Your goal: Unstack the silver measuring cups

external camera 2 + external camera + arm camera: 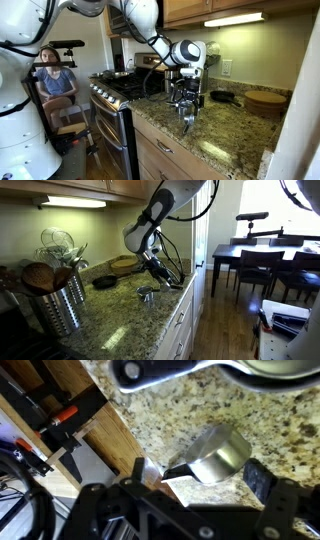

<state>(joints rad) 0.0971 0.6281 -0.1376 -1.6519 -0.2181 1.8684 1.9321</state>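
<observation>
Two of the silver measuring cups show in the wrist view. The near cup [218, 452] sits between the jaws of the gripper [200, 480], bowl outward, with its flat handle running back to the inner side of one finger [140, 472]. The opposite finger [262, 480] stands just beside the bowl's rim. The jaws are fully open, and the pads do not press on the metal. The far cup [272, 372] lies on the speckled granite tabletop [260, 415] at the upper edge of that view, with its handle stretched along the edge. In both exterior views the gripper [149, 280] [186, 108] points down near the front edge of the tabletop [115, 325] [235, 135], with a small silver cup [147, 297] [186, 121] at its fingertips. A black round pan [103, 280] [222, 97] rests behind the gripper. A ribbed steel utensil canister [60, 305] holding wooden spoons stands well apart from the cups.
</observation>
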